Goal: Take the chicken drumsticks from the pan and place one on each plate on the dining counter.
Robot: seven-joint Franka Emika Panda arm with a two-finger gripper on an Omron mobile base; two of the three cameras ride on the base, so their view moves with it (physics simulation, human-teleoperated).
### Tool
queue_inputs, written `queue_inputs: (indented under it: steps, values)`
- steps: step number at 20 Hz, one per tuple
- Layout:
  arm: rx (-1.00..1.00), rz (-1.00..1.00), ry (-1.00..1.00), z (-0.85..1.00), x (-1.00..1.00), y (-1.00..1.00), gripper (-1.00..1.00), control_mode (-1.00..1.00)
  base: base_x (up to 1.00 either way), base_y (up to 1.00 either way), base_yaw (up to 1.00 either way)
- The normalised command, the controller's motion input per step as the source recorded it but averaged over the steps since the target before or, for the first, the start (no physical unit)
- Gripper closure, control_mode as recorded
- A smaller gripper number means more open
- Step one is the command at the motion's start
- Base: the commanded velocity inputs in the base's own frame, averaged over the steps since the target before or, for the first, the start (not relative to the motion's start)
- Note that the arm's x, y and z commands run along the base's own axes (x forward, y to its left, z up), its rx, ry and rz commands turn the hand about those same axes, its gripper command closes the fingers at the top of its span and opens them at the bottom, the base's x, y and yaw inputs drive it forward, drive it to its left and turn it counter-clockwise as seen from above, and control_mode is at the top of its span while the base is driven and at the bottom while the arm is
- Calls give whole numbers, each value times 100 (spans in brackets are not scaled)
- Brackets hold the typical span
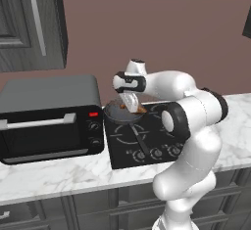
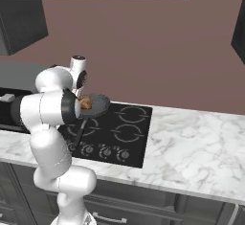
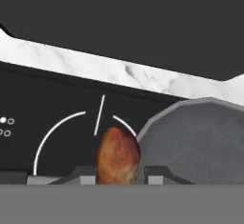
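The jaws stand a drumstick's width apart, one finger on each side of a golden-brown drumstick [image 3: 117,155] that sits squarely between them; whether the tips press on the meat cannot be told from the hand view. The gripper [image 1: 131,103] hangs over the pan [image 1: 121,112], angled down toward its right rim, where a bit of brown meat [image 1: 142,110] shows just beside the white hand. From the right base view the drumstick [image 2: 86,103] lies at the pan's [image 2: 97,105] near-left edge, partly hidden by the arm.

In the hand view the grey pan [image 3: 200,142] lies to the right of the drumstick, its rim just beside the meat.

The pan rests on the back-left burner of a black cooktop [image 1: 142,143], its thin black handle [image 1: 138,140] running forward toward the knobs. Left of the pan, just beside it, stands a black toaster oven [image 1: 49,119]. Cooktop and oven both sit on a marble counter [image 2: 201,147] over dark cabinets.
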Motion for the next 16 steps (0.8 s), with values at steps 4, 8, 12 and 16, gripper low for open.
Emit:
queue_inputs:
  steps: [4,8,12,16]
  values:
    - [-3,-48,3,29,-62,-28,100,-100,0,0,0]
    - [-5,-48,6,31,-60,-27,100,-100,0,0,0]
    - [-6,-42,6,32,-57,-36,100,-100,0,0,0]
    - [-13,-31,0,16,-72,-27,100,-100,0,0,0]
